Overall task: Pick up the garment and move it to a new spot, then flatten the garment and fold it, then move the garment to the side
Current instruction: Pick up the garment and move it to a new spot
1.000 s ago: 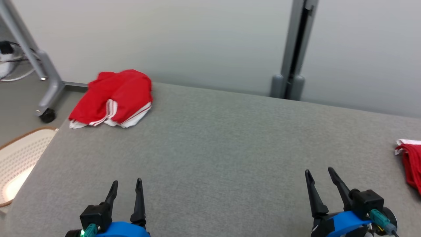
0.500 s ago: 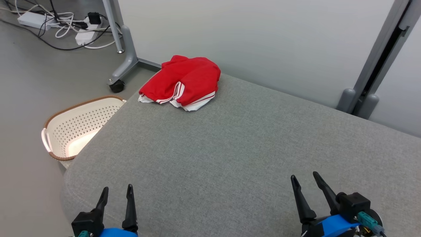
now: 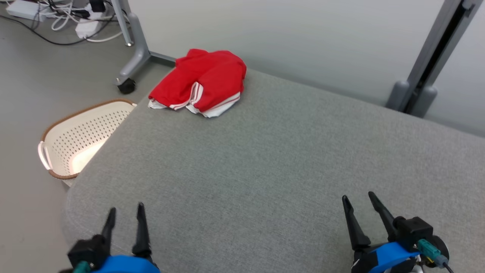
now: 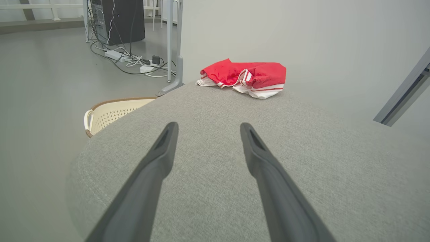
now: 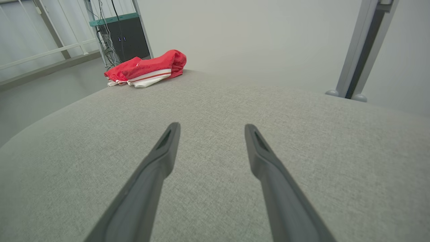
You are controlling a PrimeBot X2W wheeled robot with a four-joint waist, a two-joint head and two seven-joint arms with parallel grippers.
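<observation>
A red garment with white stripes (image 3: 201,83) lies crumpled at the far left corner of the grey padded table (image 3: 265,159); it also appears in the left wrist view (image 4: 247,78) and the right wrist view (image 5: 147,69). My left gripper (image 3: 126,211) hovers open near the table's front left edge, nothing between its fingers. My right gripper (image 3: 358,199) stands open at the front right, likewise holding nothing. Both grippers are far from the garment.
A cream perforated basket (image 3: 72,140) sits on the floor left of the table. A wheeled grey frame leg (image 3: 132,57) and cables with power strips (image 3: 57,19) lie behind it. A grey post (image 3: 428,64) stands against the pale wall at the right.
The head camera has swung left, bringing the basket and floor cables into view and losing a second red garment at the far right. Both grippers stay open and low in the picture.
</observation>
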